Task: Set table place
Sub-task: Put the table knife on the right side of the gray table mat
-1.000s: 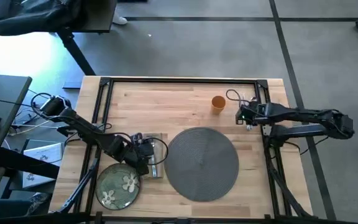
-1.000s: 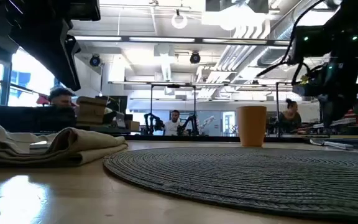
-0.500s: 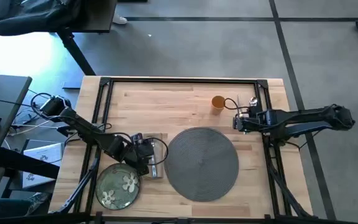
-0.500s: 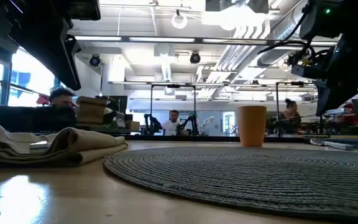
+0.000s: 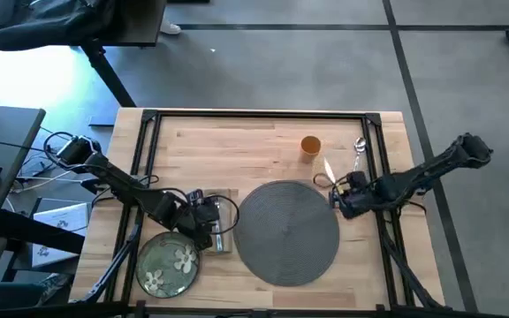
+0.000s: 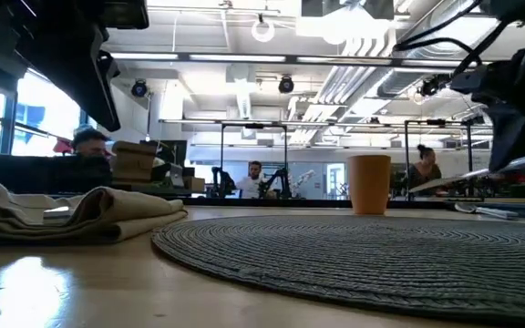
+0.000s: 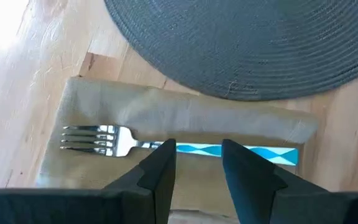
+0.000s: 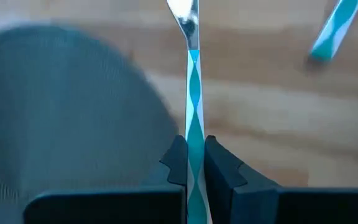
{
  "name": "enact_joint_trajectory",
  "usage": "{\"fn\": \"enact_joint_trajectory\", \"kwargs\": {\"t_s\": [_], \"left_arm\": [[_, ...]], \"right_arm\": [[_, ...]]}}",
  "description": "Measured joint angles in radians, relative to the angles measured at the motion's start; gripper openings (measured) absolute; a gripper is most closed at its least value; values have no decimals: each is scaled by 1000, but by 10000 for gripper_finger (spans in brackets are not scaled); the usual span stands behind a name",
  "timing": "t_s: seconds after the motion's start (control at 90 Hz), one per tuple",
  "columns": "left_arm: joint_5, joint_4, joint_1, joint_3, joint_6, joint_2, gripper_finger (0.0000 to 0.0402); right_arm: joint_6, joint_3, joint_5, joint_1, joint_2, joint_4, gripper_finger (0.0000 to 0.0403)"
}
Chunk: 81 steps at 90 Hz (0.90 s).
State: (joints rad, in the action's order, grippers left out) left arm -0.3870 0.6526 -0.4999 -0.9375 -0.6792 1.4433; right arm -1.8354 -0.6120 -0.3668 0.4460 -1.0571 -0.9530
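right gripper [image 8: 194, 163] fingers clamp a teal-striped knife [image 8: 194, 118]; left gripper [image 7: 197, 163] fingers apart over fork [image 7: 104, 140].

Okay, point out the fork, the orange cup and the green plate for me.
fork [image 7: 107, 142]: left wrist view, on the neck just behind the tines.
orange cup [image 5: 310, 147]: high view, on its open top.
green plate [image 5: 153, 261]: high view, on bare green surface left of the flowers.

1. Light-wood plank table [image 5: 254, 132] with a thin black frame.
2. Round dark-grey woven placemat [image 5: 287, 231], centre-front.
3. Green flowered plate [image 5: 167, 264], front left.
4. Tan napkin [image 6: 71, 217] just beside the placemat.
5. Orange cup [image 5: 310, 147] behind the placemat.
6. Spoon [image 5: 359, 150] near the cup.
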Motion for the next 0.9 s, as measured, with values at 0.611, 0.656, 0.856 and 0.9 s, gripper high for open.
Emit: {"fn": "enact_joint_trajectory", "kwargs": {"t_s": [0.611, 0.656, 0.856, 0.9], "left_arm": [[-16, -83, 0, 0, 3, 0, 115], [-16, -84, 0, 0, 3, 0, 115], [-33, -84, 2, 0, 3, 0, 115], [-40, -89, 2, 0, 2, 0, 115]], "right_arm": [[-369, -343, -42, 320, -554, -56, 3], [-416, -353, -42, 345, -578, -55, 3], [-424, -423, -51, 364, -678, -10, 4], [-415, -434, -56, 358, -692, -12, 4]]}}
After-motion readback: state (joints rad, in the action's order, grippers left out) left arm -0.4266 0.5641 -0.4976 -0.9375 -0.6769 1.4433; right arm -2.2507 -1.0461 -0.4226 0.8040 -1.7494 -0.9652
